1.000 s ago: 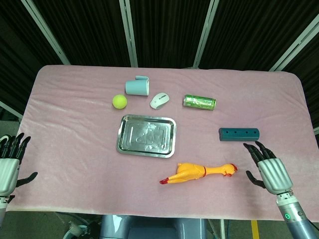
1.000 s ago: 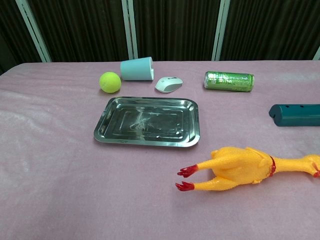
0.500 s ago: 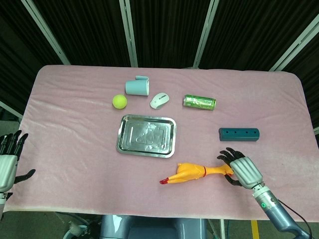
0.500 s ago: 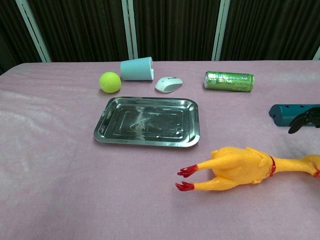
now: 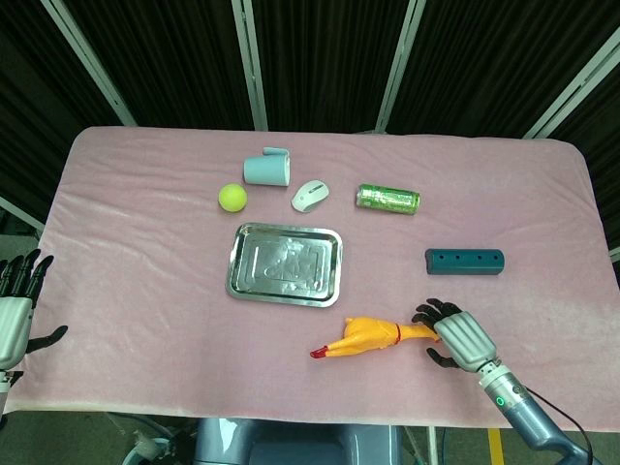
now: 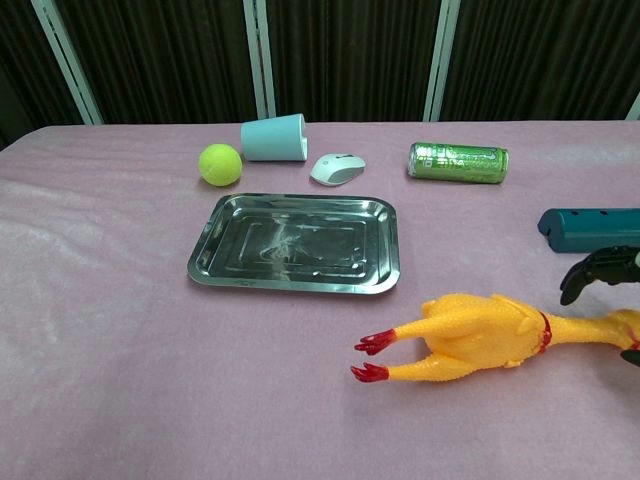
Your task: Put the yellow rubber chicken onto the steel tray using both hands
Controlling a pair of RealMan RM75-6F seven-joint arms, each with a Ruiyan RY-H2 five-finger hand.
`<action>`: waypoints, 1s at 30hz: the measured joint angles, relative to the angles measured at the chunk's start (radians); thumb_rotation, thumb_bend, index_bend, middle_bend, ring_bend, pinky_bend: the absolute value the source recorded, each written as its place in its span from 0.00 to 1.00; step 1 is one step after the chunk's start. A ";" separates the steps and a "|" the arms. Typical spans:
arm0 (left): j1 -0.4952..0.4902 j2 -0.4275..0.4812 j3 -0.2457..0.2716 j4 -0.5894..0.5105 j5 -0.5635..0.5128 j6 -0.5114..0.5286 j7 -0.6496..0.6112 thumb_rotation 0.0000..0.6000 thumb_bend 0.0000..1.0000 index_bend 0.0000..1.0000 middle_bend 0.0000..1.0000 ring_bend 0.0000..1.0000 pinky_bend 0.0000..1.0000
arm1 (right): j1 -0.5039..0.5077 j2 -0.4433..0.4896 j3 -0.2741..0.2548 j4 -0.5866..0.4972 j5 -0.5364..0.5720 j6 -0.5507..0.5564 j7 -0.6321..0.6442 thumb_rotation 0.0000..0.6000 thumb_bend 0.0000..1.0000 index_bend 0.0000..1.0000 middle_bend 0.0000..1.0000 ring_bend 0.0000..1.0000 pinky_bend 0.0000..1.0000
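Note:
The yellow rubber chicken (image 5: 368,336) lies on its side on the pink cloth, red feet to the left and head to the right, a little in front of the steel tray (image 5: 238,279). My right hand (image 5: 457,334) sits over the chicken's head end with its fingers spread either side of the neck, not closed. In the chest view the chicken (image 6: 470,335) runs off the right border, with the dark fingers (image 6: 598,268) hovering just above its neck. The tray (image 6: 210,262) holds nothing. My left hand (image 5: 15,312) hangs open past the table's left edge.
Behind the tray lie a green tennis ball (image 5: 232,198), a tipped light-blue cup (image 5: 267,169), a white mouse (image 5: 310,195) and a green can (image 5: 387,199). A teal block (image 5: 464,262) lies just beyond my right hand.
My right hand has slid left from beside the teal block to the chicken's head and neck. The left hand has shifted slightly at the table's left edge. The chicken has not moved.

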 measured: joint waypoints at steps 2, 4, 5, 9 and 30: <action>0.000 0.000 0.001 0.000 -0.002 -0.001 -0.001 1.00 0.00 0.00 0.00 0.00 0.02 | 0.005 -0.010 -0.001 0.012 0.003 -0.006 0.001 1.00 0.37 0.31 0.26 0.20 0.33; 0.000 0.001 0.001 0.000 -0.005 -0.004 -0.001 1.00 0.00 0.00 0.00 0.00 0.02 | 0.010 -0.020 -0.001 0.024 0.006 -0.011 0.001 1.00 0.37 0.31 0.27 0.23 0.36; 0.000 0.001 0.002 0.000 -0.007 -0.005 -0.001 1.00 0.00 0.00 0.00 0.00 0.02 | 0.012 -0.024 -0.001 0.028 0.007 -0.013 0.002 1.00 0.37 0.31 0.28 0.24 0.38; 0.001 0.003 0.002 -0.001 -0.012 -0.005 -0.003 1.00 0.00 0.00 0.00 0.00 0.02 | 0.021 -0.036 -0.003 0.041 0.014 -0.023 0.013 1.00 0.37 0.32 0.30 0.26 0.41; 0.001 -0.001 0.006 0.015 -0.017 -0.008 -0.028 1.00 0.00 0.00 0.00 0.00 0.02 | 0.042 -0.080 -0.007 0.072 0.011 -0.004 0.057 1.00 0.62 0.58 0.51 0.52 0.74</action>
